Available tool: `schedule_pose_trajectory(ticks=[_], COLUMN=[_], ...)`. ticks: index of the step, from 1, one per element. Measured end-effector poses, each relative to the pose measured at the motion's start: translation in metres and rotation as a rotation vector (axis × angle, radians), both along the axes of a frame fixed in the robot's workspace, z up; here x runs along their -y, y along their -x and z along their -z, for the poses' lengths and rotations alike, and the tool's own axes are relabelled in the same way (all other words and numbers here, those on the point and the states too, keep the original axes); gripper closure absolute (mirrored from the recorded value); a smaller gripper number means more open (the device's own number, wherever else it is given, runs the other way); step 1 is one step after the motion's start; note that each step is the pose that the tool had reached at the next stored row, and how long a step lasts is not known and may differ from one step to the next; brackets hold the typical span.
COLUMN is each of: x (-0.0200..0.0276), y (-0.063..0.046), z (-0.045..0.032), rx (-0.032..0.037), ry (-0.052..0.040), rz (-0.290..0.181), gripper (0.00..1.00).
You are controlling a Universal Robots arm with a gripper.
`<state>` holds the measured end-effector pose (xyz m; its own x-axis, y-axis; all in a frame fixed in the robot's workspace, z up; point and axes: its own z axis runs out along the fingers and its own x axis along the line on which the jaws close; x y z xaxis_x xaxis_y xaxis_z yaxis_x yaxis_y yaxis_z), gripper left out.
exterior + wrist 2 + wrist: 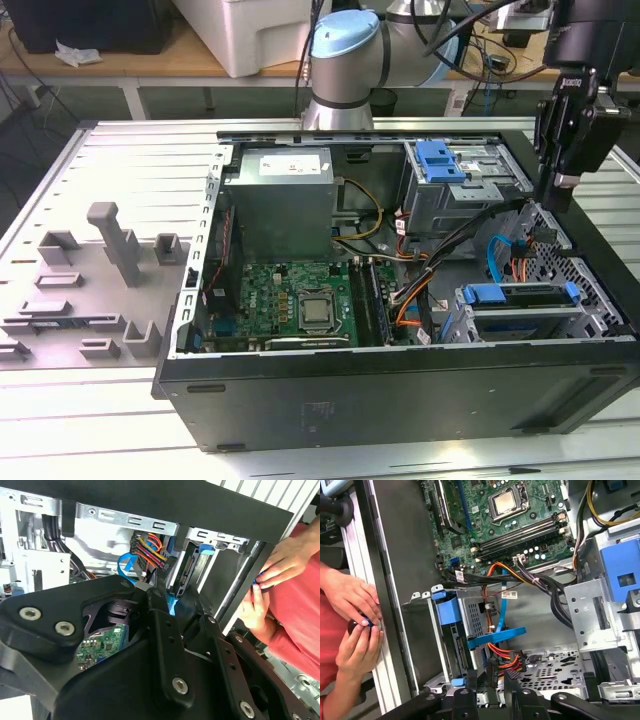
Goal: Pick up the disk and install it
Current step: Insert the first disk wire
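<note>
A pale grey slotted metal counter [110,150] spreads across the foreground of the exterior view under soft, even light. Behind it runs a wood-topped counter [150,65] bearing a white plastic container [250,35], a black box [100,20], a crumpled white cloth [78,53] and tangled cables [490,75] toward the exterior view's right

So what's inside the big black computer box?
Inside the computer case are a green circuit board, a grey metal box, coloured cables and a blue-edged drive bay. Whatever lies under the grey box is covered.
</note>
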<state>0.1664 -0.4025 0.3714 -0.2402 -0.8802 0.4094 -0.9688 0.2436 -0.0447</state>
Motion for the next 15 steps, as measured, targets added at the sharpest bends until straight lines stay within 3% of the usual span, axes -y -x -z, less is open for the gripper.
schedule_pose_trajectory(ticks=[5,10,13,15], x=[-0.0034,-0.0034,-0.0019,0.0019], y=[0.0,-0.001,-0.002,-0.002], z=[0.0091,0.0132,0.0139,0.0146], rx=[0.0,-0.0001,-0.0001,-0.0001], ry=[0.0004,0.0013,-0.0009,-0.0113], rz=[0.0,0.0,0.0,0.0], gripper=[0.65,0.65,0.65,0.65])
